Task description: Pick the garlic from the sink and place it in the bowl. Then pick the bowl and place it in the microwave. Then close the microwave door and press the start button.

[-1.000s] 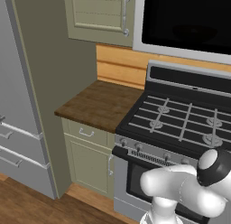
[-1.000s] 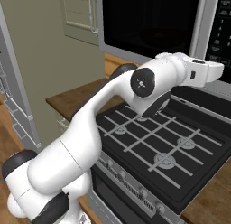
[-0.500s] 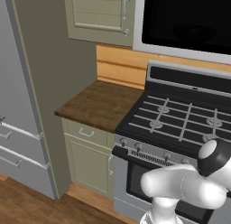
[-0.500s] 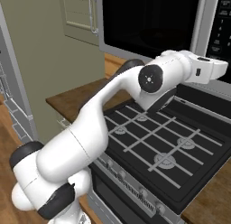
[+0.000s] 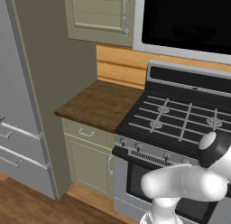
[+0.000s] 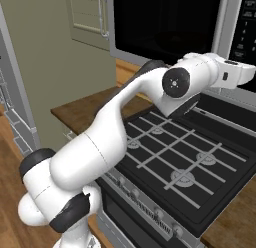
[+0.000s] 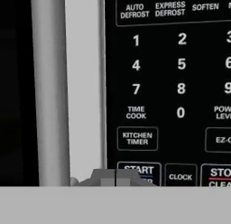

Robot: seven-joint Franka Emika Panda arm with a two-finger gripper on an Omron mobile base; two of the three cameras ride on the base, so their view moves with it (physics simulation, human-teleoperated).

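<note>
- The microwave (image 6: 200, 27) hangs directly above the stove (image 6: 185, 162), which serves as the landmark for everything else; its silver-grey frame spans the top of both base views.
- The microwave door (image 5: 185, 20) is shut flat against the front, its big black glass window facing out above the stove's back panel. Its long silver bar handle (image 7: 48, 87) runs upright along the door's edge, just left of the button panel in the hand view.
- The stove is black-topped with grey grates and a row of knobs along its front edge, an oven window below them.
- The wooden tabletop (image 5: 99, 103) sits beside the stove on its left, over pale green cabinet doors, with a matching wall cabinet (image 5: 97, 15) above it.
- The white arm (image 6: 125, 122) rises in front of the stove and reaches up across its burners toward the microwave's right side.
- The dark button panel (image 7: 171, 83) fills the area right of the handle, above the stove's right rear: number keys, KITCHEN TIMER, CLOCK and STOP are readable.
- The start button (image 7: 139, 170) lies at the panel's lower left corner.
- The fingers (image 7: 115, 177) are pressed fully together with nothing between them, their tips right at the lower edge of the start button; whether they actually touch it I cannot tell.
</note>
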